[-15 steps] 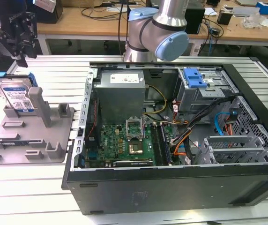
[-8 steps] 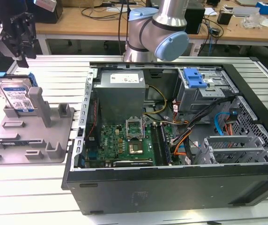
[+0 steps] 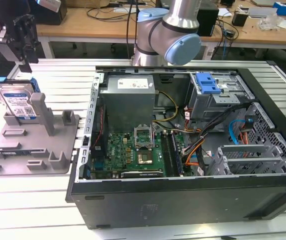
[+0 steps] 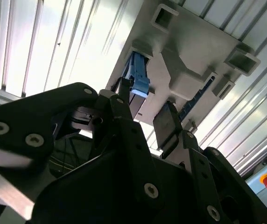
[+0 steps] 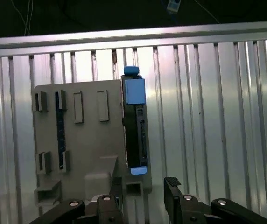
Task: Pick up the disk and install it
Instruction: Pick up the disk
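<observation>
Over the slatted table (image 3: 33, 200), the claw (image 3: 27, 61) hangs spread apart above the disk (image 3: 19, 100).

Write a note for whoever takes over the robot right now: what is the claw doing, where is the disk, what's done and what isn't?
Gripper: open and empty. It hangs above the disk without touching it.
Disk: stands on edge in the grey stand, on the table at the exterior view's left.
Computer case: lies open at the exterior view's right, beside the stand.
Done: the gripper is lined up over the disk, as both wrist views show.
Left: the disk is not yet gripped, lifted or installed in the case.
</observation>
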Motion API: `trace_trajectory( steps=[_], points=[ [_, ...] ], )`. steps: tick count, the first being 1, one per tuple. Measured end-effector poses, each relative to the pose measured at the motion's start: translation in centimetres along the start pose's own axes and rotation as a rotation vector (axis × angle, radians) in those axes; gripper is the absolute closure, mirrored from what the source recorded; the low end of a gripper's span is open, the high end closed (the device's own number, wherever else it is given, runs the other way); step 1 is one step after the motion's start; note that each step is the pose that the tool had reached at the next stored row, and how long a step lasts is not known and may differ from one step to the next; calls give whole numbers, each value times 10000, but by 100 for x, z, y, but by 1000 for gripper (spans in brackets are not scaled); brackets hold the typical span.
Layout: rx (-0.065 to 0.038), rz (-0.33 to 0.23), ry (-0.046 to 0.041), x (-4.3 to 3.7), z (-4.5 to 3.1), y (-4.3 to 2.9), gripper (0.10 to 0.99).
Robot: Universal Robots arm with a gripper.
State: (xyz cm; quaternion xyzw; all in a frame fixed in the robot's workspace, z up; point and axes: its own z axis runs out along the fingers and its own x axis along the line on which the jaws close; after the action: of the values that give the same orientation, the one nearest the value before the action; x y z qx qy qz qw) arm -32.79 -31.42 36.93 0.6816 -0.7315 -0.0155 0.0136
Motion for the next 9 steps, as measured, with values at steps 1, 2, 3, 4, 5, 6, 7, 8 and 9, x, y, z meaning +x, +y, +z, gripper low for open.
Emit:
trace_trajectory(
  steps=[1, 2, 3, 4, 5, 6, 7, 8, 9],
  points=[
    [0, 1, 7, 0, 0, 0, 604],
    [1, 1, 22, 0, 0, 0, 604],
    [2, 2, 35, 0, 0, 0, 604],
    [3, 2, 41, 0, 0, 0, 604],
    [2, 2, 50, 0, 0, 0, 604],
    [4, 3, 59, 0, 0, 0, 604],
    [4, 3, 67, 0, 0, 0, 604],
    [5, 3, 76, 0, 0, 0, 604],
    [6, 4, 83, 0, 0, 0, 604]
  ],
)
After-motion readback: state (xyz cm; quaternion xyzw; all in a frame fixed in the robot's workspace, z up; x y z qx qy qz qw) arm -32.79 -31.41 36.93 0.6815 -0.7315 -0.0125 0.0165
